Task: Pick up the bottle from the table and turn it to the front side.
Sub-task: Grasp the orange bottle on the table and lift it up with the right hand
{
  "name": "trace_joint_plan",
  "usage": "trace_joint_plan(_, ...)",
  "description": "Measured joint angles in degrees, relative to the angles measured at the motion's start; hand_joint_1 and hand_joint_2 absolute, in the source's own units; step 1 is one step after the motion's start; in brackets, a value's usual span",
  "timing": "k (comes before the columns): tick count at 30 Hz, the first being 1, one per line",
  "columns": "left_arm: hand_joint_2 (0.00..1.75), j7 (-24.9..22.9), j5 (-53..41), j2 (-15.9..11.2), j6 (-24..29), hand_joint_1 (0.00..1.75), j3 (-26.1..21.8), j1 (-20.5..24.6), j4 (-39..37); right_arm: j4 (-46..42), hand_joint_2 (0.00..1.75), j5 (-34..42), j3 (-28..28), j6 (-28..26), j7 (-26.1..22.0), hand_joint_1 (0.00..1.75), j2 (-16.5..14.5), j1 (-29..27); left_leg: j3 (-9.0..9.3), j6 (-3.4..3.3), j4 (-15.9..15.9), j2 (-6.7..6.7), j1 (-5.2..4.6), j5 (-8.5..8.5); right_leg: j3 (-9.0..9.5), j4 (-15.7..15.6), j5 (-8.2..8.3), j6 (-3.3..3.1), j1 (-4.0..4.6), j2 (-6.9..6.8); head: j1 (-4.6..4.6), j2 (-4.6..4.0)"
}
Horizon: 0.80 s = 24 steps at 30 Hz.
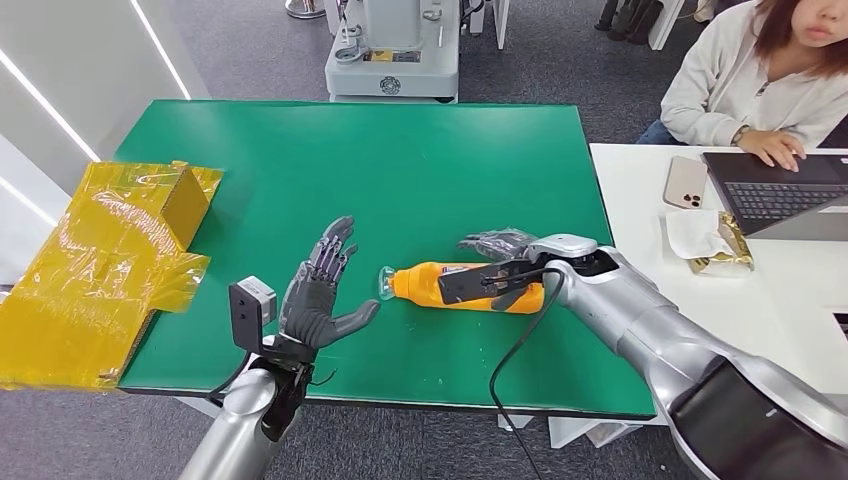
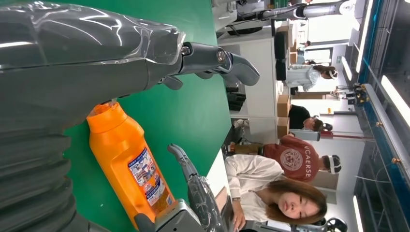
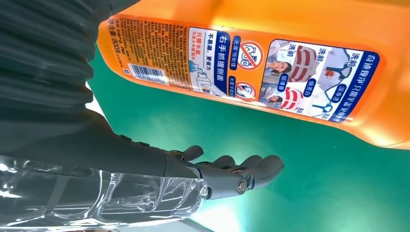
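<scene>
Right hand (image 1: 500,250) is at the bottle (image 1: 465,286), left hand (image 1: 322,290) is released beside it.

Lying on its side on the green table (image 1: 400,170), the orange bottle points its clear cap toward 9 o'clock, near the table's front edge. Right hand's fingers are spread over the bottle's far side; I cannot tell if they grasp it. Left hand stands with fingers apart and holds nothing, just at 9 o'clock of the cap. A yellow box (image 1: 100,270) sits at the table's 9 o'clock edge. At 2 o'clock a person (image 1: 760,80) works on a laptop (image 1: 780,190).
</scene>
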<state>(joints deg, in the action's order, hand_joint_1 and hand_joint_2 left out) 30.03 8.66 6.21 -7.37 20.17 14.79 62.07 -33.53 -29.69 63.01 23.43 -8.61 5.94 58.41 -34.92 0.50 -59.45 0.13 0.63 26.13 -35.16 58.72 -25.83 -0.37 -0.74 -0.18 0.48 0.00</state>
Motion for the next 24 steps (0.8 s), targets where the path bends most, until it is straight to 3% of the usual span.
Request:
trace_joint_plan(8,1.75,0.00,0.00,-0.09,0.00,0.00,0.00,-0.01,-0.02,0.00,1.75,0.05,0.84,-0.05,0.01,0.00,0.01,0.13,0.00,0.00,0.00,0.00,0.00,0.00,0.00,0.00,0.00,0.00,0.00,0.00,0.00,0.00)
trace_joint_plan(13,1.75,0.00,-0.45,-0.09,0.16,0.00,-0.01,-0.41,-0.02,0.10,1.75,-0.18,1.30,-1.66,0.73,0.35,-0.01,0.12,0.00,0.00,0.01,0.00,0.00,0.00,0.00,0.00,0.00,0.00,0.00,0.00,0.01,0.00)
trace_joint_plan(17,1.75,0.05,-1.38,-0.09,0.45,0.00,-0.04,-0.95,-0.02,0.48,1.75,0.30,2.05,-2.45,0.82,0.27,-0.04,0.04,-0.01,0.00,0.01,-0.01,0.00,0.00,0.00,0.00,0.00,0.00,0.00,0.00,0.01,0.00)
trace_joint_plan(20,1.75,0.07,-1.90,-0.09,0.72,0.00,-0.14,-1.39,0.00,0.81,1.75,1.48,2.52,-2.37,0.66,0.02,-0.08,-0.24,0.00,0.00,0.01,-0.01,0.00,0.00,0.00,0.00,0.00,0.00,0.00,0.00,0.00,0.00)
trace_joint_plan(24,1.75,0.01,-2.20,-0.10,0.98,0.00,-0.27,-2.35,0.45,1.36,1.75,3.02,3.02,-2.05,0.32,0.00,-0.05,-1.11,0.00,0.00,0.00,0.00,0.00,0.00,-0.01,0.00,0.00,0.00,0.00,0.00,0.01,0.00)
